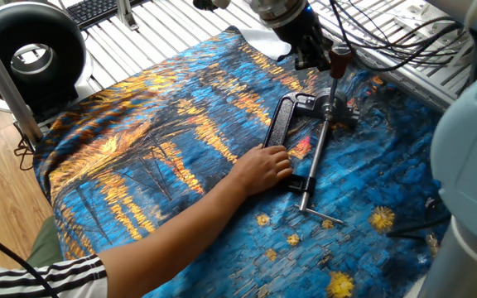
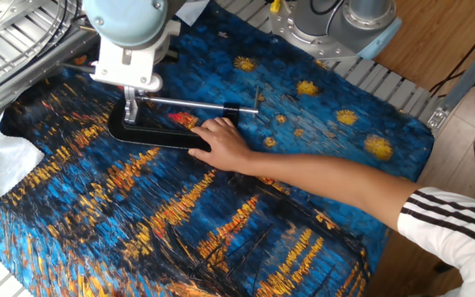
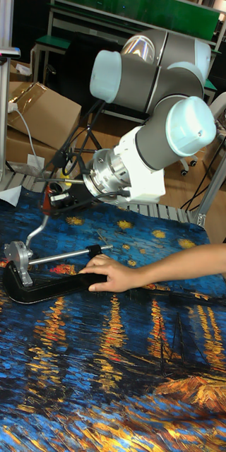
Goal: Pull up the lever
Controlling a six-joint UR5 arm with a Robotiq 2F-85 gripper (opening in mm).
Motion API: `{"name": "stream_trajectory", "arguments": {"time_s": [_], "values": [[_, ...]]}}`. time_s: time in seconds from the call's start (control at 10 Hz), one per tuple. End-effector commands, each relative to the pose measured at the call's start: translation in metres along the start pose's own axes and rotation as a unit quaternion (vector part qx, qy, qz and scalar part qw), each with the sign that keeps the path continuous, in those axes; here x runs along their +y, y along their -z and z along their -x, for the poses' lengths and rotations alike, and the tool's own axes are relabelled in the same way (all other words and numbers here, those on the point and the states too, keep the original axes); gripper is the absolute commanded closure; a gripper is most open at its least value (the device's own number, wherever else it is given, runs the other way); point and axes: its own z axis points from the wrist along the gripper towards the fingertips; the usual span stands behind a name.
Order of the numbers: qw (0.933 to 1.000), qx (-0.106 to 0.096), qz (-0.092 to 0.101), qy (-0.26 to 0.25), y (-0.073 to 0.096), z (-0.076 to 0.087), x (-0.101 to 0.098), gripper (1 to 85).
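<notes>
The lever (image 3: 37, 227) is a short silver arm with a dark red sleeve (image 1: 338, 60). It rises at a slant from the end of the black C-shaped clamp (image 1: 281, 124) lying on the painted cloth. My gripper (image 1: 325, 58) is shut on the red sleeve, coming in from the side in the tall fixed view (image 3: 54, 199). A person's hand (image 1: 265, 170) presses on the clamp's other end. The silver threaded rod (image 1: 314, 157) runs alongside the clamp. In the other fixed view my wrist (image 2: 129, 49) hides the sleeve.
The blue and orange cloth (image 1: 156, 141) covers the table. A black round device (image 1: 27, 50) stands at the far left corner and cables (image 1: 379, 37) run behind the clamp. The person's forearm (image 2: 336, 177) crosses the cloth. The robot base (image 2: 345, 21) sits at the table's edge.
</notes>
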Motion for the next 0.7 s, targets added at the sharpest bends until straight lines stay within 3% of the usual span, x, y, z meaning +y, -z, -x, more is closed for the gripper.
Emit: {"name": "stream_trajectory", "arguments": {"time_s": [0.0, 0.3, 0.6], "values": [[1.0, -0.004, 0.002, -0.003, -0.007, -0.003, 0.002, 84.7], [0.9998, -0.015, 0.01, -0.003, -0.014, 0.0, 0.007, 84.7], [0.9997, -0.021, 0.007, -0.002, -0.021, 0.002, 0.006, 84.7]]}}
